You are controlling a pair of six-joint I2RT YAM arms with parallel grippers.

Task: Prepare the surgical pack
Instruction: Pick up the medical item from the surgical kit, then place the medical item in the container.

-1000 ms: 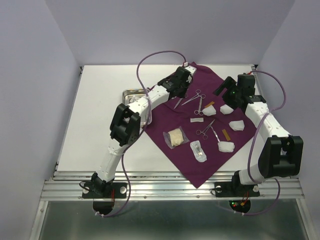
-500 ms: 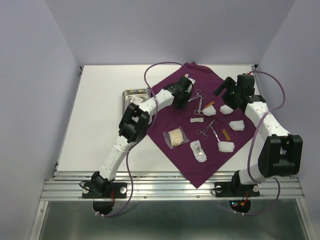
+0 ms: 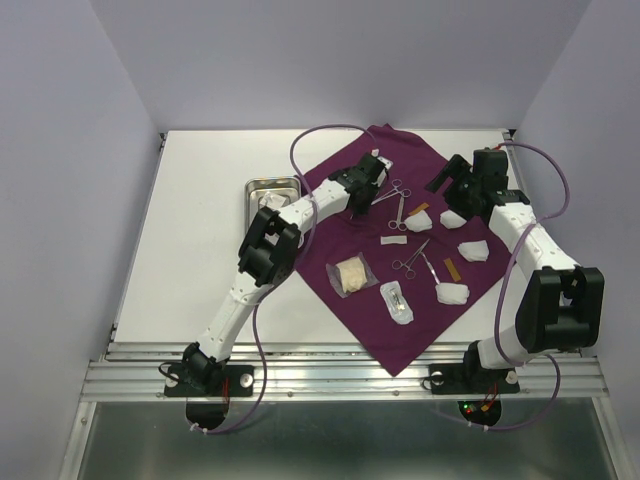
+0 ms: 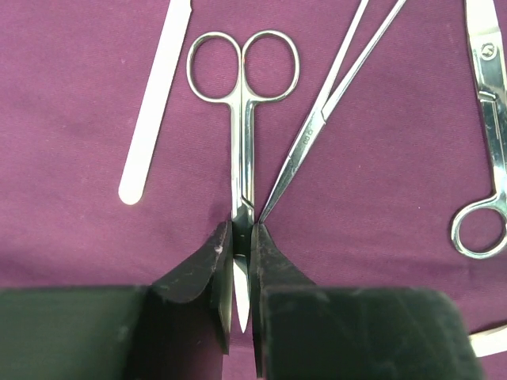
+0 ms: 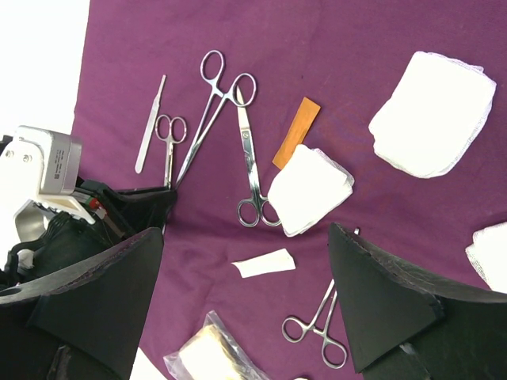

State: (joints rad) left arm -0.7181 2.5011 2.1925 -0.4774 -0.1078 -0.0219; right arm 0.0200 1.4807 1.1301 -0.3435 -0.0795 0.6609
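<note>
The plum cloth (image 3: pixel 400 300) is lying spread on the tabletop (image 3: pixel 200 250), unmoved, with the steel tray (image 3: pixel 262 186) just left of it. The left claw (image 4: pixel 242 229) is now reaching farther over the cloth than a second ago, pinching narrowly on the small scissors (image 4: pixel 244 158) at the blades. The right claw (image 5: pixel 245 231) is staying wide and holding nothing. The fingers are partly hiding the blades, and the tray's contents are hard to make out.

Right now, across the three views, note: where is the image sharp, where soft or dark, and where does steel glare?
Left wrist view: small scissors sharp, bright glints along the steel; the left gripper a dark, featureless foreground. Right wrist view: gauze pad nearly washed out white; right gripper fingers black and soft-edged. Top external view: even light, soft shadows, tray gleaming, instruments tiny.
</note>
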